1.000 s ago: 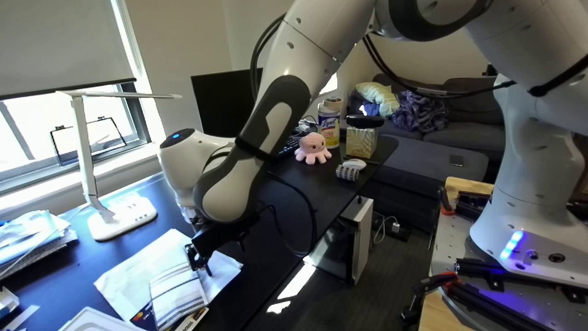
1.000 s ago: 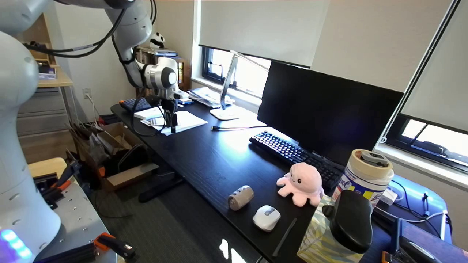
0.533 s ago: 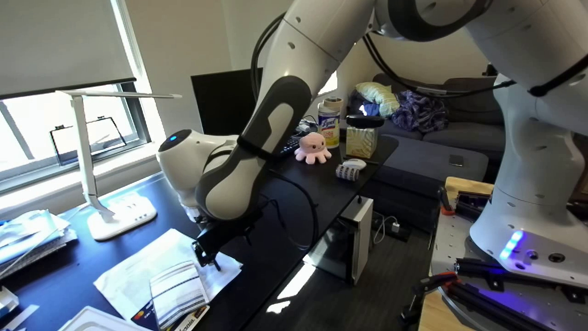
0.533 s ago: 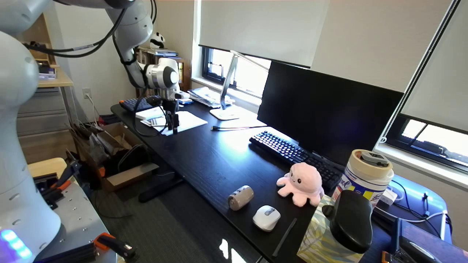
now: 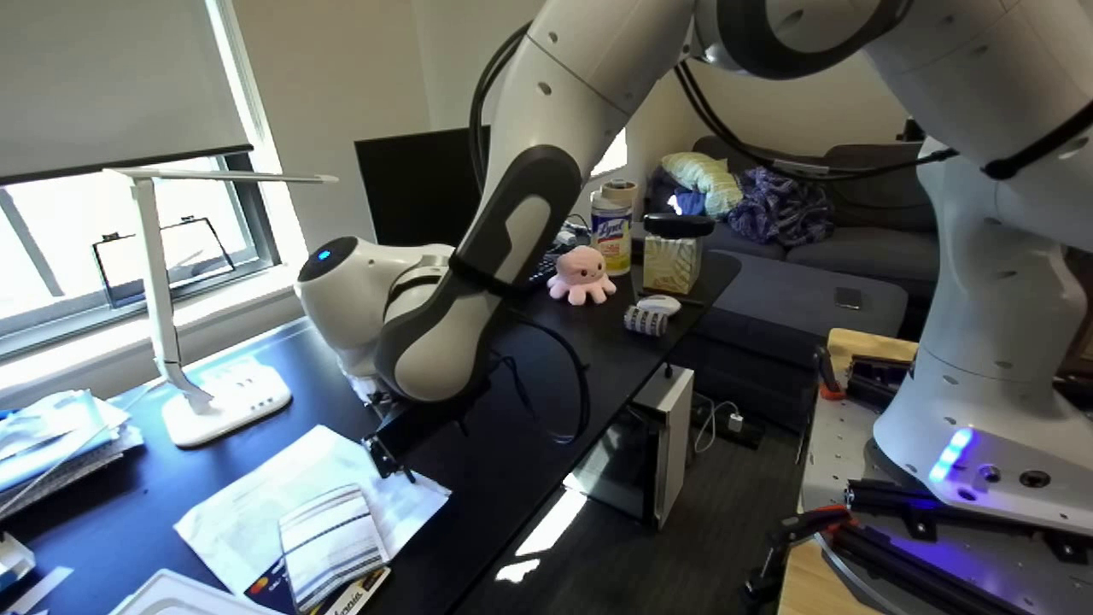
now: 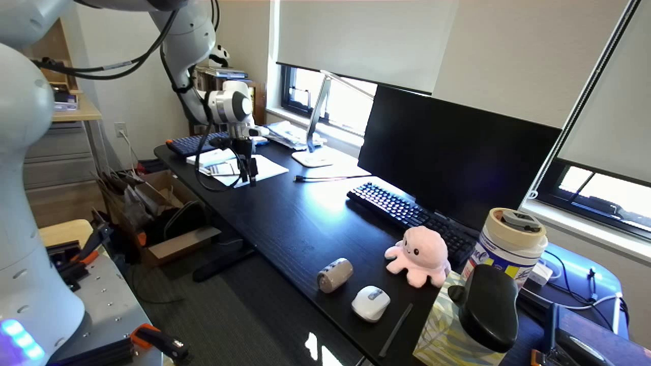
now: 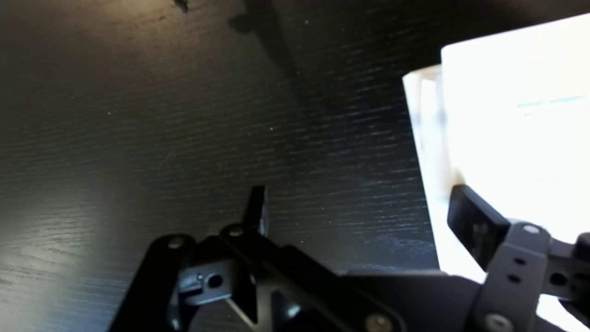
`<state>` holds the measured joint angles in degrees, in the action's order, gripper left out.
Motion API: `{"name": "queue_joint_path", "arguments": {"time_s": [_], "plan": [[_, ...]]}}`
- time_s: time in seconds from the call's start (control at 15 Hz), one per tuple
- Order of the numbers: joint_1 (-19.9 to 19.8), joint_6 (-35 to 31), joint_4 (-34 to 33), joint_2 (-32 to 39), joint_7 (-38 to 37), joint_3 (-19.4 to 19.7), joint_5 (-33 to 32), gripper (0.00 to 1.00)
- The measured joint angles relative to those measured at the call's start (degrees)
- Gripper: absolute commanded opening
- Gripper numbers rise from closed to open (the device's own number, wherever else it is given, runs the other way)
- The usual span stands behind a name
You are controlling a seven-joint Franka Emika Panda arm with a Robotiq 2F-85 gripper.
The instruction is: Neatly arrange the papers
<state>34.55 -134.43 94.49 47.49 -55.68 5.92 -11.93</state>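
Observation:
In both exterior views a loose stack of white papers (image 5: 256,504) (image 6: 274,169) lies on the dark desk. On top sits a striped white piece (image 5: 331,542), and from under it stick out a dark blue printed booklet (image 5: 271,589) and a yellow-edged piece with lettering (image 5: 363,592). The wrist view has the papers (image 7: 511,138) at the right, their left edges unevenly lined up. My gripper (image 7: 362,203) (image 5: 427,451) is open at the stack's edge: one finger (image 7: 253,210) over bare desk, the other finger (image 7: 474,226) over paper. Nothing is between them. Contact cannot be told.
A white lamp (image 5: 226,401) stands behind the papers, with a pale bluish bundle (image 5: 64,436) to its left. A white tray-like thing (image 5: 179,598) is near the stack. Further along the desk are a cable (image 6: 330,178), a monitor (image 6: 447,162) and a pink plush octopus (image 6: 419,254).
My gripper has drawn away from the striped piece, toward the monitor end of the desk. It stays open. The papers show no clear movement.

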Motion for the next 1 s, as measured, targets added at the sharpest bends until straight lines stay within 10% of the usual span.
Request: {"name": "queue_joint_path", "arguments": {"time_s": [1.0], "plan": [[-1.46, -0.68, -0.86, 0.85, 0.01, -3.45, 0.17, 1.00]]}}
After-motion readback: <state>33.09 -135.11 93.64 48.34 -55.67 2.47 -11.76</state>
